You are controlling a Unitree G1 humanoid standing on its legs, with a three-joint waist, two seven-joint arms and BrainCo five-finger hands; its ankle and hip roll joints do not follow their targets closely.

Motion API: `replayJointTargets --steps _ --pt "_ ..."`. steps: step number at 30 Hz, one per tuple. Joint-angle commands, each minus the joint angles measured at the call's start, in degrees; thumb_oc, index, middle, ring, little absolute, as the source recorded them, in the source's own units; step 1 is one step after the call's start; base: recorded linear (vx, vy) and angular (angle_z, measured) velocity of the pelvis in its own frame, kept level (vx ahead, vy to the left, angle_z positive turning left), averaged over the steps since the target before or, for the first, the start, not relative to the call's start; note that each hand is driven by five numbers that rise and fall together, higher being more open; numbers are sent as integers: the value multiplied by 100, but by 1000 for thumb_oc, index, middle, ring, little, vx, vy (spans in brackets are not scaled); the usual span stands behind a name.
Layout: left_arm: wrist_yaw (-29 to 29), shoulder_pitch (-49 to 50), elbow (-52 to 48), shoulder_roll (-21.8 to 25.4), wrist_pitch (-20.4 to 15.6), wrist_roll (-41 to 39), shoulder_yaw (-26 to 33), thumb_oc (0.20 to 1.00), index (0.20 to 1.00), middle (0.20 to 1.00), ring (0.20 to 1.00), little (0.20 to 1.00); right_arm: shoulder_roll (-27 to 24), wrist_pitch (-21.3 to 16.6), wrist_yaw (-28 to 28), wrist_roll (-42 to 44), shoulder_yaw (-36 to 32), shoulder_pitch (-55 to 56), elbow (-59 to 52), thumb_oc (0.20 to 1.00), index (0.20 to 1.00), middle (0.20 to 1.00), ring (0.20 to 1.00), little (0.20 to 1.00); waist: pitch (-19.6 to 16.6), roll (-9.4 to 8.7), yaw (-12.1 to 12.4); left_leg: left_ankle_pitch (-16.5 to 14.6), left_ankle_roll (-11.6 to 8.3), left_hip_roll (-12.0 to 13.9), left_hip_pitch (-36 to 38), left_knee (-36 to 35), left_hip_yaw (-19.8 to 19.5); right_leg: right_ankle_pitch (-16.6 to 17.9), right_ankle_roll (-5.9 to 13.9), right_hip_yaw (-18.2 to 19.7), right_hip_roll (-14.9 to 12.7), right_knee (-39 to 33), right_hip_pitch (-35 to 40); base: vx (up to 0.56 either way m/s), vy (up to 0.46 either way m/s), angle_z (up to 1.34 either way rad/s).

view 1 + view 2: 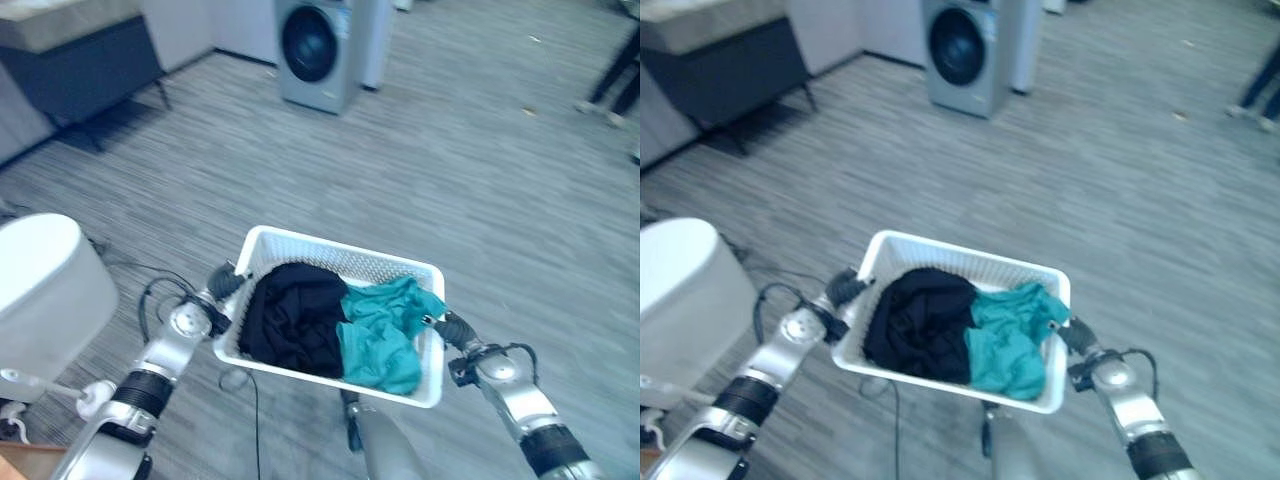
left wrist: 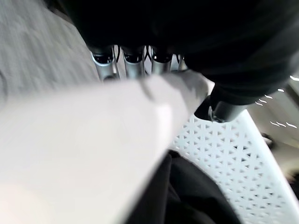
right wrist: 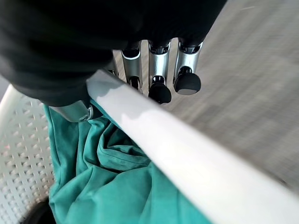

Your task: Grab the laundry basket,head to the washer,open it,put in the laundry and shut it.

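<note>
The white laundry basket [image 1: 400,272] is held up off the floor in the lower middle of the frame, carried between both hands. The left hand [image 1: 224,283] is clamped on the basket's left rim, its fingers [image 2: 133,63] curled down outside the wall and the thumb hooked over the inner side. The right hand [image 1: 447,326] is closed on the right rim the same way, fingers [image 3: 160,70] bent under the edge and thumb pressed on the inside.

The risks now. Each side is gripped only by a thin plastic rim, so a slip at either hand would probably be enough to tip the basket and spill the load. The basket is seen slightly skewed, and any further tilt during walking could let the clothes slide toward the lower side. The washer [image 1: 315,50] stands well apart at the upper middle of the frame, so a long stretch of grey floor [image 1: 450,160] is left to be crossed; a person's legs [image 1: 610,75] are seen at the upper right edge, and the path could be crossed there.

As for the load: a black garment [image 1: 292,317] is bunched in the left half, a teal garment [image 1: 385,335] crumpled in the right half, touching each other. The perforated walls are seen intact. The washer door appears shut.
</note>
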Motion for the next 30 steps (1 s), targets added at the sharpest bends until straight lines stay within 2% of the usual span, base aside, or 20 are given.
replayJointTargets --steps 1,2,3,4,5,6,8,9,10,11,15,17,18,20,21,22,25,28,29,30 --pt "391 -311 -245 546 -124 82 303 200 200 200 200 200 -219 -524 155 458 -405 -327 -493 200 200 200 200 200 -408 -177 -43 800 -182 -116 -1085 266 44 1696 549 84 -189 -15 1102 506 -180 31" --pt "390 -308 -244 548 -124 81 302 200 200 200 200 200 -217 -523 155 457 -404 -325 -492 200 200 200 200 200 -414 -134 -40 753 -178 -70 -1061 271 50 1650 554 70 -144 -11 1125 644 -281 48" --pt "408 -392 -167 492 -100 -3 171 200 200 200 200 200 -238 -517 52 597 -451 -228 -564 200 200 200 200 200 -414 -166 -127 1767 -514 281 -1791 2060 498 1653 331 27 -151 220 1402 579 -344 132" --pt "418 -384 -142 426 -54 -54 173 200 200 200 200 200 -180 -566 -37 818 -382 -165 -576 200 200 200 200 200 -369 -260 -30 2104 -457 368 -2401 3736 727 1392 2 -58 3 173 1811 528 -346 160" --pt "417 -386 -150 428 -48 -54 173 200 200 200 200 200 -180 -569 -41 823 -384 -168 -573 200 200 200 200 200 -369 -210 -53 2037 -470 416 -2504 3904 685 1395 -10 -97 51 183 1789 417 -307 100" --pt "428 -411 -141 394 -82 -104 154 200 200 200 200 200 -184 -589 -109 869 -364 -141 -562 200 200 200 200 200 -318 -287 -11 2161 -433 482 -2759 4412 791 1248 -147 -64 101 120 1993 209 -155 -25" --pt "432 -536 -193 330 -66 -164 55 200 200 200 200 200 -213 -595 -235 942 -417 -19 -569 200 200 200 200 200 -175 -334 115 2047 -263 740 -3515 4776 909 1033 -281 -46 194 27 2400 365 -155 -29" --pt "425 -584 -215 305 -70 -193 40 200 200 200 200 200 -210 -587 -261 952 -423 27 -580 200 200 200 200 200 -114 -359 210 1859 -207 758 -3836 4468 942 924 -270 -28 235 -42 2613 504 -19 6" --pt "410 -641 -284 291 -84 -202 30 200 200 200 200 200 -196 -604 -261 948 -431 65 -685 200 200 200 200 200 -73 -333 364 1846 -217 730 -4188 3521 959 759 -237 -32 282 -95 2809 718 140 -9" --pt "417 -683 -351 324 -101 -214 19 200 200 200 200 200 -203 -669 -256 908 -428 35 -722 200 200 200 200 200 -105 -219 544 2008 -338 867 -4252 1529 850 479 -131 -62 355 -95 3018 570 147 -29" --pt "413 -725 -338 363 -102 -245 -60 200 200 200 200 200 -183 -775 -344 872 -400 -117 -644 200 200 200 200 200 -54 -188 781 2526 -551 949 -4301 -338 506 48 -153 71 369 20 3422 530 168 -31" --pt "407 -642 -337 373 -160 -305 -56 200 200 200 200 200 -90 -780 -302 787 -299 -267 -470 200 200 200 200 200 -106 -164 903 2628 -629 951 -4244 -537 434 -357 -69 250 260 194 3824 811 376 -82" --pt "371 -615 -353 365 -174 -305 -86 200 200 200 200 200 -19 -768 -280 738 -309 -252 -465 200 200 200 200 200 -248 -106 955 2808 -554 859 -4256 -49 435 -399 1 347 115 431 4016 573 353 -60" --pt "382 -585 -314 415 -178 -306 -104 200 200 200 200 200 46 -765 -277 758 -322 -225 -476 200 200 200 200 200 -311 -159 1012 2692 -494 722 -4268 226 463 -288 82 436 -13 720 3946 415 289 -37" --pt "379 -554 -280 462 -192 -299 -113 200 200 200 200 200 143 -806 -279 785 -314 -220 -398 200 200 200 200 200 -360 -199 1055 2592 -376 563 -4172 336 488 35 193 481 -127 1154 3814 466 343 -40" --pt "361 -517 -298 509 -183 -274 -126 200 200 200 200 200 202 -806 -303 775 -337 -211 -285 200 200 200 200 200 -396 -266 1067 2421 -255 436 -4047 405 590 615 327 535 -274 1802 3602 414 344 -54" --pt "330 -482 -416 647 -151 -269 -174 200 200 200 200 200 301 -804 -436 762 -393 -336 -8 200 200 200 200 200 -327 -128 976 2066 45 360 -3586 407 828 1615 472 338 -484 3380 2945 353 329 -33" --pt "349 -503 -504 803 -74 -285 -100 200 200 200 200 200 316 -795 -533 802 -521 -473 192 200 200 200 200 200 -260 22 870 1775 209 315 -2983 251 965 1532 462 -190 -898 3922 2235 378 275 -13" --pt "358 -539 -564 843 -66 -291 -107 200 200 200 200 200 255 -780 -517 784 -546 -479 185 200 200 200 200 200 -221 9 770 1675 228 240 -2795 203 961 1316 431 -298 -875 3702 2050 589 204 -19" --pt "363 -593 -540 853 -72 -303 -143 200 200 200 200 200 121 -778 -503 783 -560 -507 247 200 200 200 200 200 -152 17 581 1520 235 152 -2500 126 896 1016 394 -403 -580 3201 1676 605 99 0"
